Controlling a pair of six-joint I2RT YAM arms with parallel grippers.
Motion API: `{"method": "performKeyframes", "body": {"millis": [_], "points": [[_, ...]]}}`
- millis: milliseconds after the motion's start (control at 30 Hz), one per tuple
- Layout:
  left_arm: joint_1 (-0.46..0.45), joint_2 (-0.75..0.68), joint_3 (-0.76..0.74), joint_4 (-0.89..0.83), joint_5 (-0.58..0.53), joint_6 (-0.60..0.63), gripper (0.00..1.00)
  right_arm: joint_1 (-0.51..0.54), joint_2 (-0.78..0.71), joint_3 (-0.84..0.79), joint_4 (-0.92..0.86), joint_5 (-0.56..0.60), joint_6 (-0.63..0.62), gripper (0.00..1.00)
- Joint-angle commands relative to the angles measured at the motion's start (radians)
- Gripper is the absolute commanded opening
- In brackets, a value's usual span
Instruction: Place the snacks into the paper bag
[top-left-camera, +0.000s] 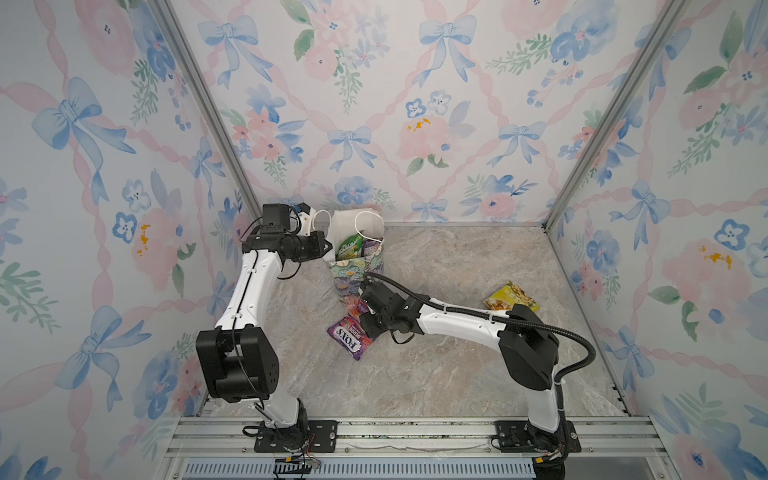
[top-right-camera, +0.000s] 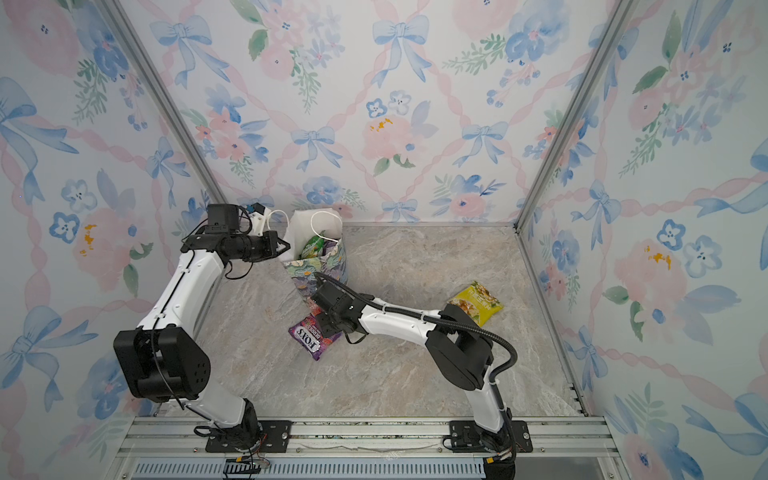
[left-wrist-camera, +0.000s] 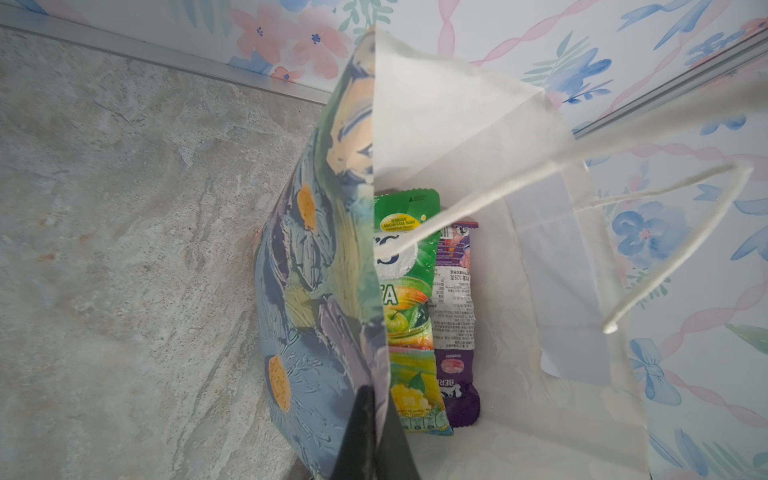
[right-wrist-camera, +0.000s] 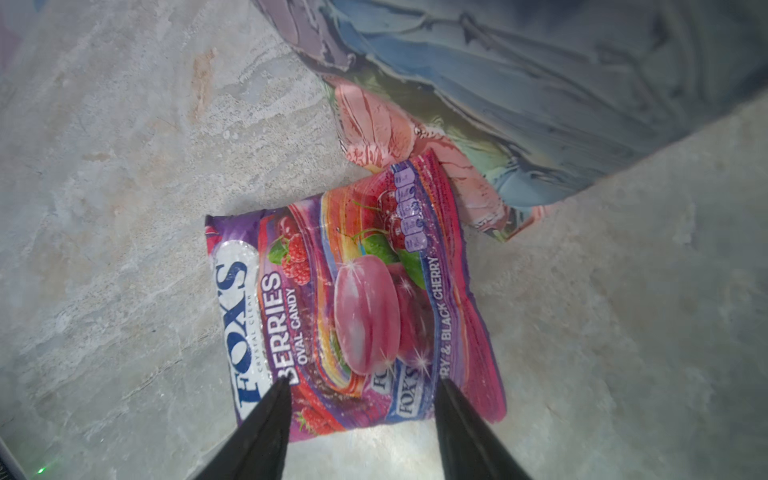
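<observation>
The paper bag (top-left-camera: 358, 266) (top-right-camera: 321, 268) stands at the back, left of centre, with its mouth open. My left gripper (left-wrist-camera: 371, 419) (top-left-camera: 327, 248) is shut on the bag's near wall at the rim. Inside the bag lie a green packet (left-wrist-camera: 409, 316) and a purple one (left-wrist-camera: 455, 332). A purple FOX'S berries packet (right-wrist-camera: 345, 316) (top-left-camera: 351, 334) (top-right-camera: 311, 337) lies flat on the table against the bag's foot (right-wrist-camera: 540, 104). My right gripper (right-wrist-camera: 363, 384) hangs open just over that packet's right end, jaws straddling it, nothing gripped. A yellow packet (top-left-camera: 513, 297) (top-right-camera: 478, 303) lies at the right.
The bag's white cord handles (left-wrist-camera: 648, 266) hang loose over its mouth. The marble-look table (top-left-camera: 457, 257) is boxed in by floral walls, with metal frame posts (top-left-camera: 582, 166) at the back corners. My right arm's black cable (top-left-camera: 582, 345) loops beside its elbow.
</observation>
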Motion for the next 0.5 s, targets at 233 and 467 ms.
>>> {"method": "performKeyframes", "body": {"millis": [233, 467], "points": [[0.004, 0.002, -0.009, 0.004, 0.023, 0.005, 0.00, 0.047, 0.211, 0.217, -0.171, 0.100, -0.088, 0.73], [0.004, 0.003, -0.009, 0.004, 0.020, 0.005, 0.00, 0.045, 0.152, 0.076, -0.204, 0.220, -0.135, 0.72]]}}
